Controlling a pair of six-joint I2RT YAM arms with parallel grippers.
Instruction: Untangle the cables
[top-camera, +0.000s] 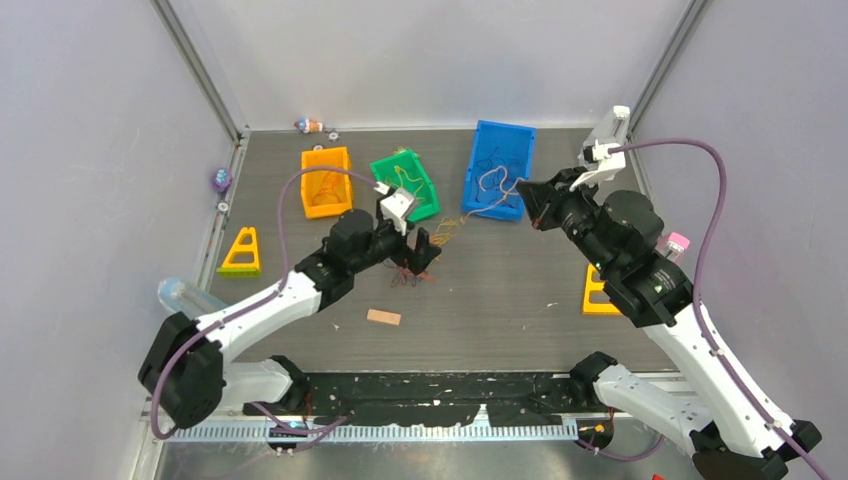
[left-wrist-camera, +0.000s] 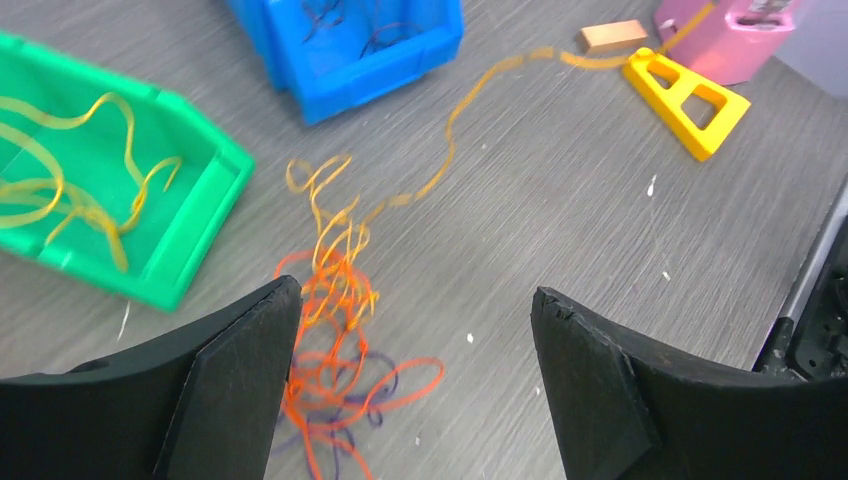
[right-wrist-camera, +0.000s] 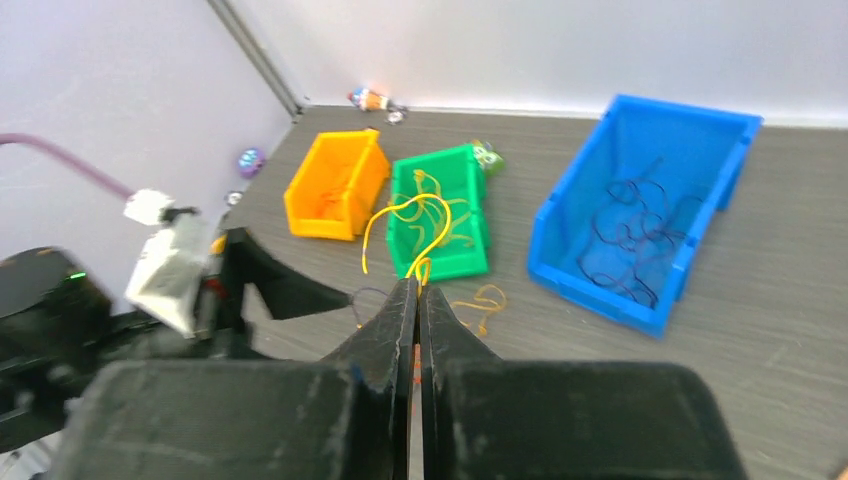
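The grey surface (top-camera: 500, 290) is showing wood grain; the cables (left-wrist-camera: 335, 300) are mixing orange, red, purple; the orange bin (top-camera: 326, 181), green bin (top-camera: 405, 183), blue bin (top-camera: 500, 165) are looking plain.

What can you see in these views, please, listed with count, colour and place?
orange bin: 1, orange, back left
green bin: 1, green, back middle, yellow cables inside
blue bin: 1, blue, back right, dark cables inside
cable tangle: 1, orange, red and purple, table centre
yellow cable: 1, yellow, in the right gripper
yellow wedges: 2, yellow, left and right sides
wooden blocks: 2, tan, front of centre and right side
pink object: 1, pink, right side
small toys: 2, multicoloured and purple, back-left edge
left gripper: 1, black, open over the cable tangle
right gripper: 1, black, shut on the yellow cable
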